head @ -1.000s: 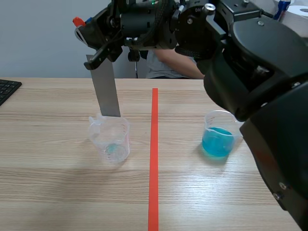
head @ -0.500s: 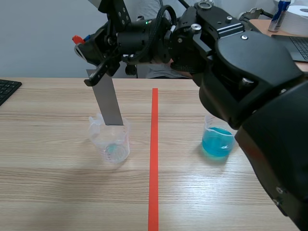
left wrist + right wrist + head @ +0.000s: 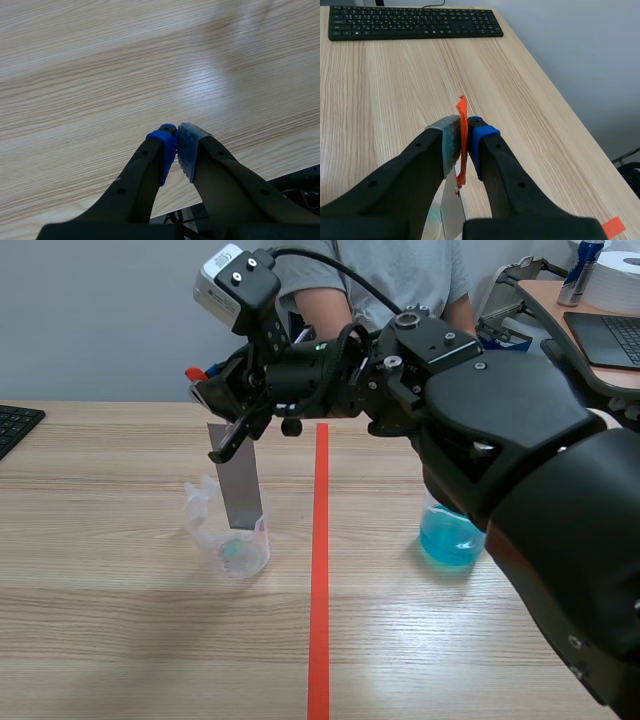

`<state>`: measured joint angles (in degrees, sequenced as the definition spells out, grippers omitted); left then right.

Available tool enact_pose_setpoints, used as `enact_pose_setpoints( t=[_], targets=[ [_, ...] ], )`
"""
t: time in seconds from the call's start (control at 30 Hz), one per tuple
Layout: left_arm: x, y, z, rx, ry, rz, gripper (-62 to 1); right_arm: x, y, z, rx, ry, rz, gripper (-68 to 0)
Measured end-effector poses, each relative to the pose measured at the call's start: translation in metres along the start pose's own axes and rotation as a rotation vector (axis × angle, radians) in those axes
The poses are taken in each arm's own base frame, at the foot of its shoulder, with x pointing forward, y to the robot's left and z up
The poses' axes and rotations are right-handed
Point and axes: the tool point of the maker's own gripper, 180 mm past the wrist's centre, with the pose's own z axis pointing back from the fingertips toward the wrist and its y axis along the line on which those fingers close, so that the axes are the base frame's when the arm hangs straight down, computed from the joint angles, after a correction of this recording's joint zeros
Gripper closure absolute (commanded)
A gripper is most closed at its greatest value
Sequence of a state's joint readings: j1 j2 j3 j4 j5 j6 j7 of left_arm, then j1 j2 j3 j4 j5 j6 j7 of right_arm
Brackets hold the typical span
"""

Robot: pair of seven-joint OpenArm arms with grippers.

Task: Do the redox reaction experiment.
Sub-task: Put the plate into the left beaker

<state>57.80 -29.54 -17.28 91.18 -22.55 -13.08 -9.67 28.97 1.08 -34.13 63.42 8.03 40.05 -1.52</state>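
**While Right Pincer Clamped the Strip, Left Pincer Stood Closed on Nothing**

As seen from the scene view, the right arm [image 3: 520, 440] came in from its own side and reached past the red tape line [image 3: 320, 570]. Its right pincer [image 3: 228, 437] was clenched on the upper end of a grey metal strip [image 3: 240, 485]. The strip hung slightly tilted, with its lower end inside the clear beaker [image 3: 232, 535] on the tabletop [image 3: 120, 640]. A trace of teal lay at the bottom of that beaker. Whether the strip touched the bottom could not be determined.

The second beaker [image 3: 450, 540], holding blue liquid, stood across the line, well apart from the first. The arm hid its upper rim.

The right wrist view also showed the grip itself. Both pads pressed an orange tag [image 3: 462, 120] at the top of the strip, and the metal ran down beneath the fingers. The clear beaker under the pincer was hard to make out there. That view showed the keyboard [image 3: 412, 22] whole; the scene view cut it off at the edge.

Only the left wrist view showed the left pincer [image 3: 176, 150]. Its pads met with nothing between them, over bare wood near the tabletop's edge.

A person [image 3: 400, 270] sat across the tabletop, largely hidden by the arm.
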Motion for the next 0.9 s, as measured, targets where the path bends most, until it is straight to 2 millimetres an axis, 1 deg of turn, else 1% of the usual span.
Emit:
enact_pose_setpoints(
  t=[0.1, 0.2, 0.4, 0.43, 0.5, 0.6, 0.63, 0.67, 0.77, 0.9],
  targets=[
    [0.000, 0.000, 0.000, 0.000, 0.000, 0.000, -4.9, -0.007, 0.000, 0.000, 0.000, 0.020, 0.008, -1.5],
    [0.000, 0.000, 0.000, 0.000, 0.000, 0.000, -4.9, -0.007, 0.002, 0.000, 0.001, 0.009, 0.023, -1.5],
    [0.000, 0.000, 0.000, 0.000, 0.000, 0.000, -4.9, -0.015, 0.012, -0.001, 0.013, 0.016, 0.011, -1.6],
    [0.000, 0.000, 0.000, 0.000, 0.000, 0.000, -4.9, -0.016, 0.013, -0.001, 0.016, 0.020, 0.015, -2.7],
    [0.000, 0.000, 0.000, 0.000, 0.000, 0.000, -4.9, -0.018, 0.013, -0.001, 0.016, 0.036, 0.035, -9.5],
    [0.000, 0.000, 0.000, -0.001, 0.002, 0.001, -4.9, -0.019, 0.016, -0.002, 0.030, 0.041, 0.047, -26.2],
    [-0.002, -0.001, 0.001, -0.003, 0.006, 0.002, -4.9, -0.019, 0.019, -0.003, 0.040, 0.044, 0.048, -30.7],
    [-0.004, -0.002, 0.002, -0.006, 0.012, 0.003, -4.9, -0.020, 0.022, -0.003, 0.057, 0.048, 0.052, -33.6],
    [-0.010, -0.004, 0.007, -0.011, 0.034, 0.008, -4.9, -0.020, 0.031, -0.008, 0.075, 0.045, 0.051, -37.5],
    [-0.013, -0.005, 0.009, -0.013, 0.045, 0.010, -4.9, -0.017, 0.060, -0.020, 0.145, 0.037, 0.056, -43.2]
  ],
)
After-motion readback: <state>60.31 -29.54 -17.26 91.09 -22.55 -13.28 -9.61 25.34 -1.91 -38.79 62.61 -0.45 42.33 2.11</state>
